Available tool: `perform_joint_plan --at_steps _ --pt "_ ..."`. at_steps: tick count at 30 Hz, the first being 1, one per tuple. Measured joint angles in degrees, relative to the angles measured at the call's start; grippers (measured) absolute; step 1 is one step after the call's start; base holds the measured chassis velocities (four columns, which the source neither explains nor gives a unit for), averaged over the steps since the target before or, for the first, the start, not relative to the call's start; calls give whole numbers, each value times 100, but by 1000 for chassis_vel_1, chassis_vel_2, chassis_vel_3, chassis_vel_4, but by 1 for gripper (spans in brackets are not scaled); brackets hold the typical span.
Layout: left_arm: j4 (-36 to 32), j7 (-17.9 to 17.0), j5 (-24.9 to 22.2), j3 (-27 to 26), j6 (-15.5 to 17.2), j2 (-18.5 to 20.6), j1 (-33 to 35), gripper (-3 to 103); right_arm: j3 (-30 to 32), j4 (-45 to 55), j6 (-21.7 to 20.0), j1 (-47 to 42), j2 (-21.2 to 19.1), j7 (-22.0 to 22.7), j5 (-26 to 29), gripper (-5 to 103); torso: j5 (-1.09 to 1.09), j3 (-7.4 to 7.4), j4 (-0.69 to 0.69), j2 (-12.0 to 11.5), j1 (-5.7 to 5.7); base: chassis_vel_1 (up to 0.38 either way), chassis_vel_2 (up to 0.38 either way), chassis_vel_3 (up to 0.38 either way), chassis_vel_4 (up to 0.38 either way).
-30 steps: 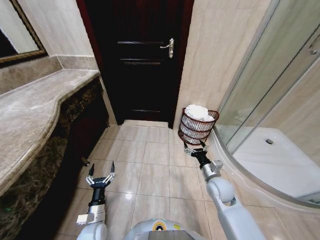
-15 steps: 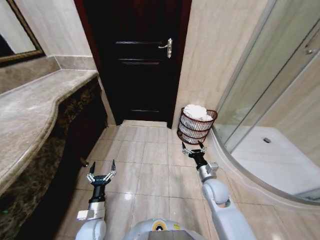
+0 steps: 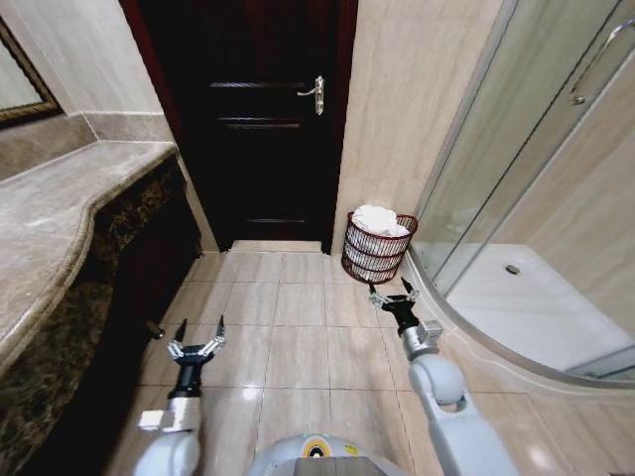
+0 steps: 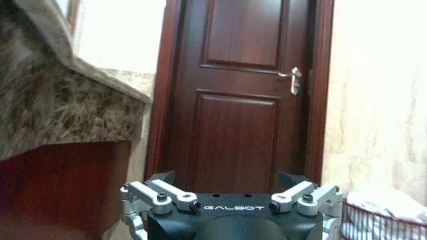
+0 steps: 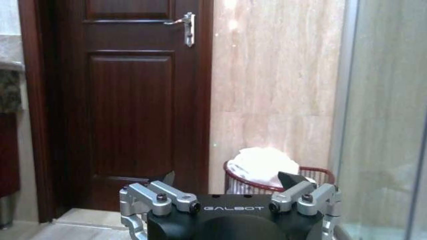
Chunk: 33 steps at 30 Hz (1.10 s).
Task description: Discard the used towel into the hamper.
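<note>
Where the tiled wall meets the curved shower base, the hamper [image 3: 379, 249] is seen standing on the floor, just right of the dark door [image 3: 260, 119]. It is a small round basket of reddish-brown open wire, built in bulging ribbed tiers, and a crumpled white towel [image 3: 381, 220] is heaped in its mouth, rising above the rim. In the right wrist view the hamper [image 5: 237, 183] is shown against the beige wall with the towel [image 5: 265, 165] mounded on top; in the left wrist view a part of its rim [image 4: 381, 218] is caught at the frame's edge.

The right gripper [image 3: 392, 293] is held low over the floor tiles, near the hamper but apart from it, its fingers spread and nothing grasped. The left gripper [image 3: 195, 341] is held well apart from the hamper, over the floor beside the marble counter [image 3: 60, 213], with its fingers likewise spread and nothing held. The glass shower enclosure [image 3: 536, 149] is seen beyond the hamper to the right.
</note>
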Motion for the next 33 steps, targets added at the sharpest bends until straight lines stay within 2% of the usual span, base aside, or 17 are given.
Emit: perform_joint_plan --at_steps 2,6,7,9,10,13,17,25,33 --pt "-47 35 -86 -45 103 109 1 100 48 14 10 -21 14 -21 7 100 0 0 0 0 0 0 0 0 0" --pt "-426 107 -723 -115 750 686 -3 100 464 250 34 -273 379 -259 -214 100 1 0 1 0 0 0 0 0 0" --pt "-426 107 -723 -115 750 686 -3 100 464 250 34 -273 379 -259 -214 100 1 0 1 0 0 0 0 0 0" --pt "-552 72 -812 19 1015 751 -191 100 562 553 -118 -456 794 -115 -374 100 -1 0 -2 0 0 0 0 0 0" --pt "-552 72 -812 19 1015 751 -191 100 562 553 -118 -456 794 -115 -374 100 -1 0 -2 0 0 0 0 0 0" --pt "-652 -238 -620 212 1205 575 -280 100 580 636 -140 -523 998 -67 -613 100 0 0 -1 0 0 0 0 0 0" --pt "-657 -373 -321 275 1085 365 -216 100 564 626 -155 -529 888 -75 -645 100 0 0 1 0 0 0 0 0 0" --pt "-620 -453 -55 217 818 274 -78 100 443 637 -260 -506 739 -68 -576 100 1 0 0 0 0 0 0 0 0" --pt "-712 -471 -55 237 735 228 -101 100 374 657 -273 -476 751 -54 -561 100 1 0 -2 0 0 -20 -21 -19 -16"
